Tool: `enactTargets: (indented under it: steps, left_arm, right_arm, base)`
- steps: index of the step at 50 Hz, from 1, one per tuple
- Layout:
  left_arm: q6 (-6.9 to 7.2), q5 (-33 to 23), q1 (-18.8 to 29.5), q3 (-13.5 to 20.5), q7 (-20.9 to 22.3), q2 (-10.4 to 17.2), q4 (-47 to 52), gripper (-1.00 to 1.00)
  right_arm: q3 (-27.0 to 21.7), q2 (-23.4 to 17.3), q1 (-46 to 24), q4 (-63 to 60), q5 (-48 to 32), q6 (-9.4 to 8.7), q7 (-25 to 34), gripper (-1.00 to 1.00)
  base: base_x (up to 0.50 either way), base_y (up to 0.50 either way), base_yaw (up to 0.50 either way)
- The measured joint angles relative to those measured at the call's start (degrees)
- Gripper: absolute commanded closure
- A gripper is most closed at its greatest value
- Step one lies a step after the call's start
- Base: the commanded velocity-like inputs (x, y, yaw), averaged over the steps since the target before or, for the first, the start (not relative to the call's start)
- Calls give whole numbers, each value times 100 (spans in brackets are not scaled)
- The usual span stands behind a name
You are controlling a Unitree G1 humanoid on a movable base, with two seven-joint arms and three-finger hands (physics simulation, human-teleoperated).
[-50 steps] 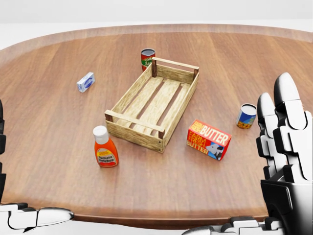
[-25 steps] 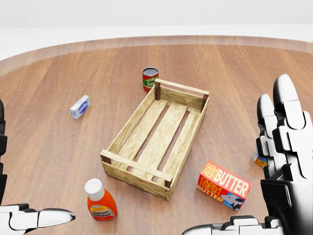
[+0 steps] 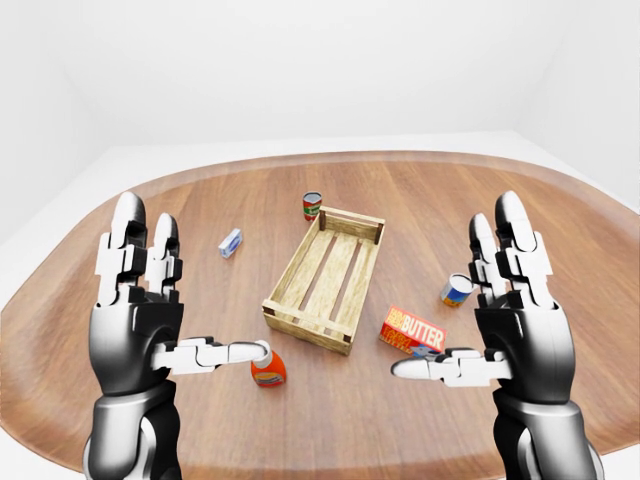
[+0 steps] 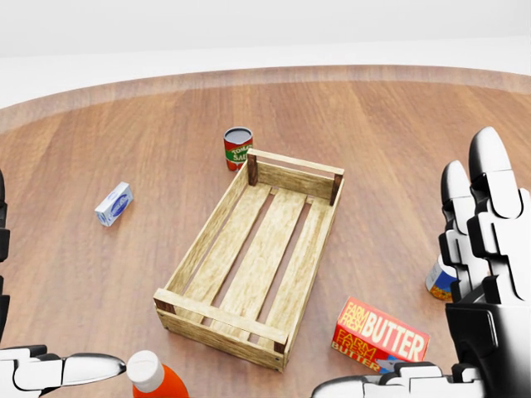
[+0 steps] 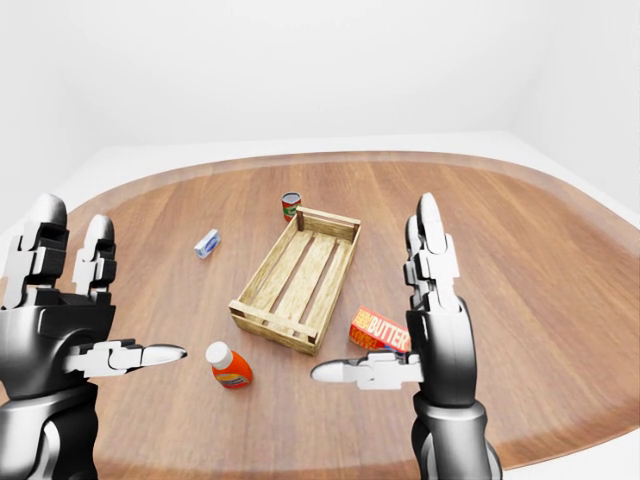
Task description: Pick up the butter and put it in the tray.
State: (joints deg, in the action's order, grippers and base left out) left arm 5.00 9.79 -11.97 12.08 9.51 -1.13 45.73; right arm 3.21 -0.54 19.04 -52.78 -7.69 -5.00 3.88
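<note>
Both hands spread, empty; right hand (image 3: 515, 325) reaching for butter (image 4: 379, 337) could knock can (image 3: 457, 290) nearby

Red-orange butter (image 4: 380, 337) box with white lettering; pale wooden tray (image 4: 254, 259).

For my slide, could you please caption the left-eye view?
Both open hands, left hand and right hand, flank the empty tray; butter lies beside it.
</note>
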Motion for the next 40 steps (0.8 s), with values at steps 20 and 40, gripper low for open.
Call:
enactTargets:
  steps: [20, 40]
  left_arm:
    - [0, 118, 88, 157, -5, 29, 105, -100]
    - [0, 92, 139, 182, -21, 46, 7, -100]
  right_arm:
    - [-1648, -228, -188, 157, -349, 0, 1362, -100]
    - [-3520, -317, -525, 729, -2396, 0, 3612, -100]
  base:
    - [4, 0, 0]
    - [0, 0, 0]
